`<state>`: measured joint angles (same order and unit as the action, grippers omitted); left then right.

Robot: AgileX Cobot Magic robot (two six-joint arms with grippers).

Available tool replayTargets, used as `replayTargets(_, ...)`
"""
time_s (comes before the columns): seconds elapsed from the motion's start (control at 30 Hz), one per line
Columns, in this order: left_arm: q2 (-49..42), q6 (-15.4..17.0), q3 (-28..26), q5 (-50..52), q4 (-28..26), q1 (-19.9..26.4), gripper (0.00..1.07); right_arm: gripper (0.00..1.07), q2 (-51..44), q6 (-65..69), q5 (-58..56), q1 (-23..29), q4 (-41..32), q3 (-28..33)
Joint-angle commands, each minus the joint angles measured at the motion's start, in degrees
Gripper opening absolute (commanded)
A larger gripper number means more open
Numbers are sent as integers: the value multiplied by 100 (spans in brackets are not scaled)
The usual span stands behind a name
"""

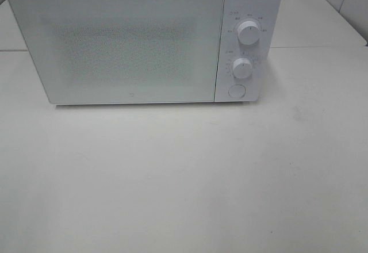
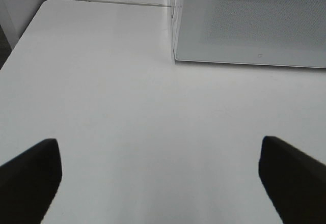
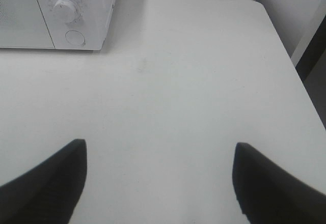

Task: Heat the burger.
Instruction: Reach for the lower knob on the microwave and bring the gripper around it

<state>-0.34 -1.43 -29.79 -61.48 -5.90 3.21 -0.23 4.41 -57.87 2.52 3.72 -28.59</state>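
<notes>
The burger is out of view in every frame. A white microwave (image 1: pixel 138 40) stands at the back of the white table (image 1: pixel 184 178) with its door shut. Two round knobs (image 1: pixel 249 33) and a round button (image 1: pixel 236 91) sit on its right panel. My left gripper (image 2: pixel 160 178) is open above bare table, in front of the microwave's left corner (image 2: pixel 175 56), with nothing between its dark fingers (image 2: pixel 30 175). My right gripper (image 3: pixel 158 180) is open too, empty, over the table in front and to the right of the microwave's control panel (image 3: pixel 71 20). Neither gripper shows in the high view.
The table edge (image 3: pixel 285 51) runs along the right in the right wrist view, with a dark gap beyond it. A seam (image 2: pixel 107 2) between two table tops lies behind and left of the microwave.
</notes>
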Motion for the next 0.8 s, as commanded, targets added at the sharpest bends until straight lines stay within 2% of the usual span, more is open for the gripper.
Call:
replayTargets(0.03,-126,6,6,0,-29,17,98,76,-149,-40,92,-40,-17,6)
replayTargets(0.5,-126,6,6,0,-29,17,98,75,-149,-6,235,34,0,-103)
replayTargets(0.63,-126,6,6,0,-29,17,98,75,-97,-6,791,34,0,-212)
replayTargets(0.8,-126,6,6,0,-29,17,98,75,413,-17,1599,34,166,-80)
